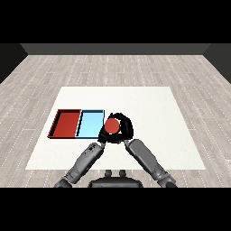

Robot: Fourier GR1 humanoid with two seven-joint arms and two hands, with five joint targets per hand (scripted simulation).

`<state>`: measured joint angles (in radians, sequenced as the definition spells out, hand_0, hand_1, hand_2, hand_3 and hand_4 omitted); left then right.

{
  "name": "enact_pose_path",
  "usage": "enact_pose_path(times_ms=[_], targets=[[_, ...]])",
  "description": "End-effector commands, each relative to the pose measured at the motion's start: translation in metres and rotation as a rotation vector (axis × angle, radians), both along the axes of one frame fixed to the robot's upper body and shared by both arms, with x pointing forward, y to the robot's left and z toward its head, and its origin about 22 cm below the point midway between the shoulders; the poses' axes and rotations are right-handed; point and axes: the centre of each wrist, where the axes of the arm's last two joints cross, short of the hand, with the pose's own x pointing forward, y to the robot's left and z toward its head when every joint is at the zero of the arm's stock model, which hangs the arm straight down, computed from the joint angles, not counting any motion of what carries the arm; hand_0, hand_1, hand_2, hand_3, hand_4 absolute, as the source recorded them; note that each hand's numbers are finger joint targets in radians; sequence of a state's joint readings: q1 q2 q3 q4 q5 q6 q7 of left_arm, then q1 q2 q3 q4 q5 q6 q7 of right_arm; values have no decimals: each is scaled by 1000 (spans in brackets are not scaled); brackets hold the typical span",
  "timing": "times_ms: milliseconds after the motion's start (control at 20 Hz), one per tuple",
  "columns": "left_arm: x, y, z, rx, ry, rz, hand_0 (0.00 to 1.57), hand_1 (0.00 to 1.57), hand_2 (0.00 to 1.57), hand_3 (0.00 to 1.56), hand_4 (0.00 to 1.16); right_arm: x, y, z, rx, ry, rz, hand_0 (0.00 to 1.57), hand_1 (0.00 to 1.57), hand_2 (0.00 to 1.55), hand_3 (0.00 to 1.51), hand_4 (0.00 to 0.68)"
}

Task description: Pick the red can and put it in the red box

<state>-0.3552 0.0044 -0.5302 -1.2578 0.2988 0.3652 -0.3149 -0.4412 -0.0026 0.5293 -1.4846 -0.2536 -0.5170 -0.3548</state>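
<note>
The red can (112, 126) stands upright at the right edge of the light blue tray (89, 123), near that tray's front right corner. My right hand (127, 127) is curled round the can from the far and right sides, so only the can's red top shows. My left hand (102, 136) is close against the can's left side, and I cannot tell whether it touches it. The red tray (66, 122) lies to the left of the light blue one, sharing a wall with it, and holds nothing.
The white table (153, 113) stretches wide to the right of and behind the hands. Both grey forearms come in from the lower corners and meet near the table's front middle.
</note>
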Motion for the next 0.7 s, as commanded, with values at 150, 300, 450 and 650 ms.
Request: enact_pose_path(times_ms=[150, 300, 450, 650], targets=[[-8, -10, -4, -30, 60, 144, 1571, 1571, 1569, 1491, 1126, -9, 8, 3, 9, -7, 37, 1509, 1509, 1454, 1394, 649], [-4, -9, -16, -3, 64, 148, 1571, 1571, 1567, 1483, 1116, 5, -3, -3, 6, -4, 17, 1500, 1500, 1446, 1390, 653], [-4, -11, -3, -5, 56, 162, 1571, 1571, 1559, 1477, 1122, -3, 16, -1, -6, -10, 27, 1484, 1484, 1445, 1391, 646], [11, -3, -7, -21, -8, 184, 1571, 1571, 1558, 1479, 1138, -5, -11, -16, 13, 0, 0, 1490, 1490, 1440, 1392, 642]])
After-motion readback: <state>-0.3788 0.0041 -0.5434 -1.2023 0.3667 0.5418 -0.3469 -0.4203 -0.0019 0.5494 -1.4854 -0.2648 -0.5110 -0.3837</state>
